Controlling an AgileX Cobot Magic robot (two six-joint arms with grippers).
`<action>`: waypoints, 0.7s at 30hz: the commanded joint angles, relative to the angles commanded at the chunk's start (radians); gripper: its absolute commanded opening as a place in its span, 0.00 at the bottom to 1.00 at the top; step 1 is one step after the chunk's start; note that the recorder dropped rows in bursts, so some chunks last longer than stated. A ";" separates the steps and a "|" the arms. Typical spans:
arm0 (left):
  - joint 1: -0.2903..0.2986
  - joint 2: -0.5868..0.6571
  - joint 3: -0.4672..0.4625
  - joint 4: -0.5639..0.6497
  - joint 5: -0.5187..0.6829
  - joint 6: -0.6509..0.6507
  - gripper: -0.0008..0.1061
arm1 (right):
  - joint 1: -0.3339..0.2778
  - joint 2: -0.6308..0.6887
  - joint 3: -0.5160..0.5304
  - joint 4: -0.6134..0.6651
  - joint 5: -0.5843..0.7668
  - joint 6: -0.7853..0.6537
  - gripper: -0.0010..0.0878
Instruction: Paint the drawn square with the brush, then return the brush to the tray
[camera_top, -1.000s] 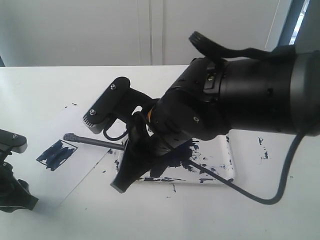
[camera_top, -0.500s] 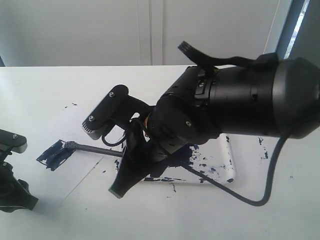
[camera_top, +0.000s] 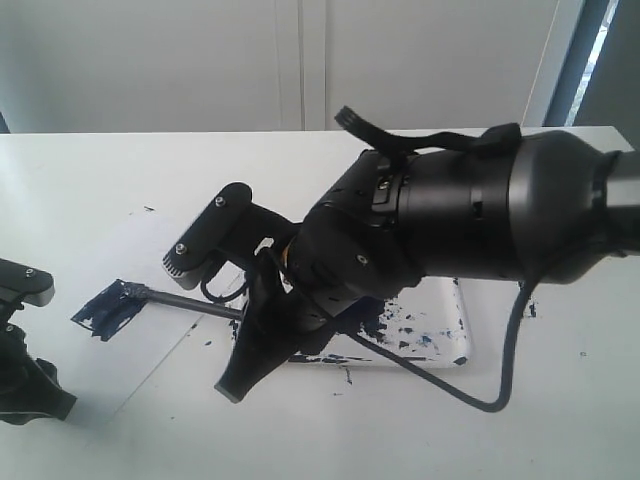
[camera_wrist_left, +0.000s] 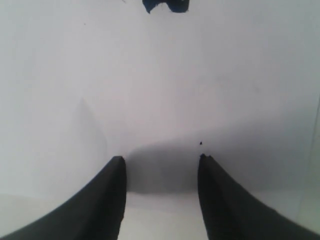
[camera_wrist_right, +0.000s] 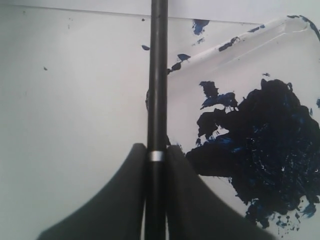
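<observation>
1. Left gripper (camera_wrist_left: 161, 165) idles at the left, jaws apart and empty, clear of the work.
2. The drawn square (camera_top: 108, 308), blue-smeared, lies under the brush (camera_top: 190, 301) tip for painting.
3. Right gripper (camera_wrist_right: 156, 152) pinches the brush handle; the tray (camera_top: 462, 322) waits right.

Bright, washed-out whites; soft shadow under left claw (camera_wrist_left: 161, 159); wrist views blurred.

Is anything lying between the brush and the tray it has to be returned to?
Nothing visible does. The right claw grips the brush, whose tip is at the drawn square. In the right wrist view the tray lies right beside the shaft, with only a strip of white surface between them.
</observation>
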 joint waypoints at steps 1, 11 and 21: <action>0.000 0.000 0.000 0.000 0.000 0.000 0.48 | 0.000 0.002 0.000 0.000 0.000 0.000 0.01; 0.000 0.000 0.000 0.000 0.000 0.000 0.48 | 0.000 -0.007 0.000 0.000 -0.033 0.004 0.01; 0.000 0.000 0.000 0.000 0.002 0.000 0.48 | 0.000 -0.114 -0.002 0.000 0.018 0.004 0.01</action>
